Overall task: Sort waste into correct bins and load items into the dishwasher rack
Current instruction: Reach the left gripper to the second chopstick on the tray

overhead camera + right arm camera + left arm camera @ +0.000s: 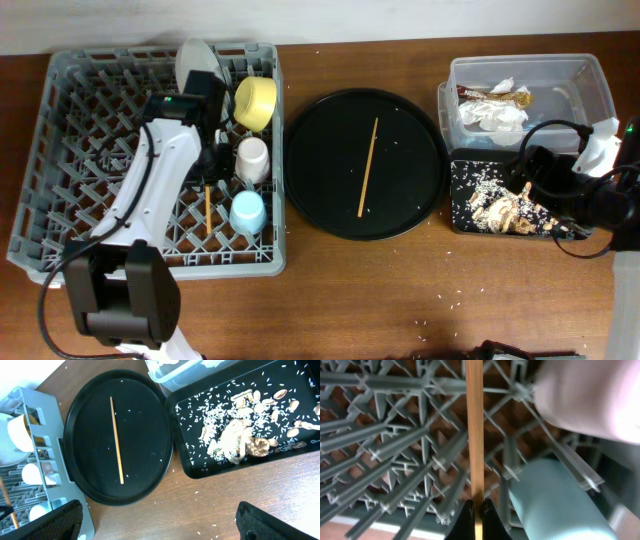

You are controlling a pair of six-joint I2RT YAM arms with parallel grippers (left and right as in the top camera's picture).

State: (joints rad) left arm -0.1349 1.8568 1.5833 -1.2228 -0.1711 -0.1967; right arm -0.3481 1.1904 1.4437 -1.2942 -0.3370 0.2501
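from overhead: left gripper (208,172) down inside the dishwasher rack (60,150), pinched shut on the held chopstick (207,212), just beside the pink cup (252,158) and light blue cup (248,211); yellow bowl (255,102) and plate (195,62) racked further back; second chopstick (368,167) lying loose on the round black tray (300,190), well apart from both arms; napkins (495,115) in the clear tub (590,80), food scraps (505,208) in the black tray (460,190). from the left wrist: fingertips (465,520) closed on one end of the stick, shaft running out across the pegs, both cups close on one side. from the right wrist: right gripper (160,527) spread wide, holding nothing, by the black tray; rice grains strewn on the desk (210,505). second chopstick probably light, stiff, thin and smooth, apt to roll or slip; best pinched near the middle, across its width. flat on the tray, so little room beneath for fingers; raised rim close by.
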